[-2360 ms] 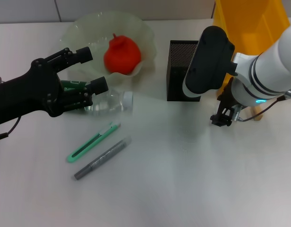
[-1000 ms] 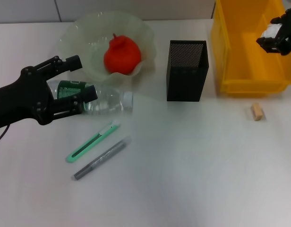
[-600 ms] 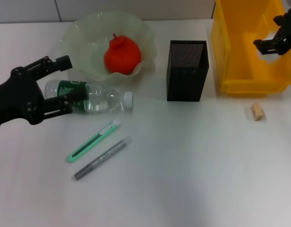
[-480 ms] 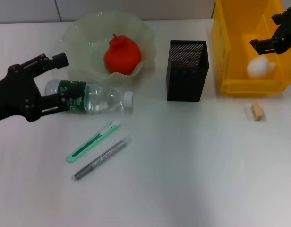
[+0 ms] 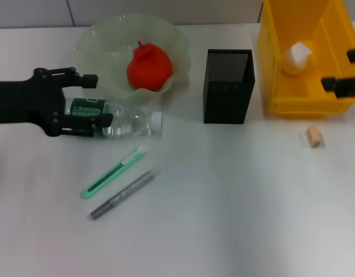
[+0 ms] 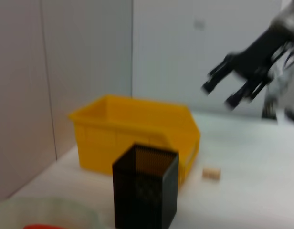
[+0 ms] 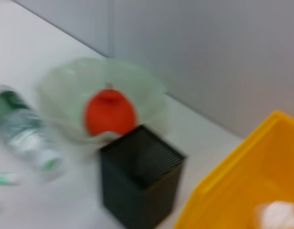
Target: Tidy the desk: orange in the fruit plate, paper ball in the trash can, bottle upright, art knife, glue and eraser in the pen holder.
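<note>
The orange (image 5: 148, 66) sits in the pale green fruit plate (image 5: 94, 34). The clear bottle (image 5: 123, 122) lies on its side in front of the plate. My left gripper (image 5: 98, 99) is open, its fingers in the air above the bottle's green-label end. The paper ball (image 5: 296, 55) lies in the yellow bin (image 5: 281, 86). My right gripper (image 5: 346, 70) is open and empty at the bin's right end; it also shows in the left wrist view (image 6: 233, 86). The green art knife (image 5: 113, 172) and grey glue stick (image 5: 124, 193) lie on the desk. The eraser (image 5: 313, 136) lies in front of the bin.
The black mesh pen holder (image 5: 226, 86) stands between the plate and the bin, and shows in the left wrist view (image 6: 146, 191) and the right wrist view (image 7: 140, 179). The white desk (image 5: 223, 202) stretches toward the front.
My right gripper let the paper ball drop into the yellow bin and drew back to the right. My left gripper moved in over the bottle's label end.
</note>
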{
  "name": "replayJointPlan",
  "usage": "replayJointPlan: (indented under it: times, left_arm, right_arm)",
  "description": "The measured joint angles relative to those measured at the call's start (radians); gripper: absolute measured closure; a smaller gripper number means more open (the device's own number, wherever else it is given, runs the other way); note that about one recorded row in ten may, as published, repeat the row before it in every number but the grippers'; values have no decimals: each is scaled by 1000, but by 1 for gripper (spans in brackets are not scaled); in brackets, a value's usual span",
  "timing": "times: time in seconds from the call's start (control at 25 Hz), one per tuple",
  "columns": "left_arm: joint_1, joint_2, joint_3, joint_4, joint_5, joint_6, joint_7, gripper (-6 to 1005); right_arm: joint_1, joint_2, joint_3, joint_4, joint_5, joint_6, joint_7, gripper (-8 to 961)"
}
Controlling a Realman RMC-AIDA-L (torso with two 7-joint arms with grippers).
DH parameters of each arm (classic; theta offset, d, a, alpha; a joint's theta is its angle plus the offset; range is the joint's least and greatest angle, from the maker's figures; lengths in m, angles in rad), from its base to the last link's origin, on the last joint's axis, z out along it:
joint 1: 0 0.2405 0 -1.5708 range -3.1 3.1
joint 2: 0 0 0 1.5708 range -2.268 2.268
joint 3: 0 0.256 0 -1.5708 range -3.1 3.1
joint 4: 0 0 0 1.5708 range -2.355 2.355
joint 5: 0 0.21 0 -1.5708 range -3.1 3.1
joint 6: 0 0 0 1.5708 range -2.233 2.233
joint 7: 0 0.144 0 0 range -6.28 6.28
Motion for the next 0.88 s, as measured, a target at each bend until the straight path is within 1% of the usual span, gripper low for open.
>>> replayJointPlan:
  times: [0.04, 0.12, 0.16, 0.2, 0.24, 0.28, 0.36, 0.4, 0.44, 0.48, 0.52, 0.6, 0.64, 0.68, 0.72, 0.76, 0.88]
  left_arm:
    - [-16, -9, 0, 42, 60, -2, -27, 140]
    - [-16, -9, 0, 42, 60, -2, -27, 140]
    - [-16, -9, 0, 42, 60, -2, -27, 139]
    - [-67, -30, 3, 127, 175, 3, -62, 139]
    - [-67, -30, 3, 127, 175, 3, -62, 139]
    - [-84, -48, 8, 179, 224, 4, -65, 139]
    - [-84, -48, 8, 179, 224, 4, -65, 139]
    - [-93, -63, 11, 222, 261, 5, -65, 139]
    - [-93, -63, 11, 222, 261, 5, -65, 139]
    - [-122, -99, 45, 309, 354, -12, -50, 139]
    - [-131, -99, 82, 314, 366, -26, -48, 139]
    - [-131, -99, 82, 314, 366, -26, -48, 140]
    - [-131, -99, 82, 314, 366, -26, -48, 140]
    - [-143, -100, 191, 324, 404, -95, -47, 140]
    - [-143, -100, 191, 324, 404, -95, -47, 140]
    - [-140, -102, 270, 332, 424, -145, -47, 140]
    - [-140, -102, 270, 332, 424, -145, -47, 140]
  right_arm:
    - [-16, 0, 22, -8, 39, -35, -3, 193]
    - [-43, 1, 68, -13, 117, -99, -9, 193]
    - [-43, 1, 68, -13, 117, -99, -9, 194]
    - [-67, 2, 120, -10, 183, -163, -11, 194]
    - [-67, 2, 120, -10, 183, -163, -11, 194]
    - [-74, 2, 138, -8, 199, -183, -11, 194]
    - [-87, 2, 189, 1, 236, -244, -11, 194]
    - [-94, 2, 223, 10, 257, -291, -11, 194]
    - [-94, 2, 223, 10, 257, -291, -11, 194]
    - [-97, 2, 240, 16, 268, -326, -13, 195]
    - [-100, 1, 256, 22, 276, -365, -22, 195]
    - [-108, 1, 279, 29, 281, -449, -59, 195]
    - [-108, 1, 279, 29, 281, -449, -59, 195]
    - [-112, 2, 282, 30, 281, -467, -69, 195]
    - [-116, 2, 284, 31, 281, -475, -72, 195]
    - [-119, 2, 286, 34, 282, -477, -73, 195]
    - [-128, 3, 294, 53, 284, -474, -74, 195]
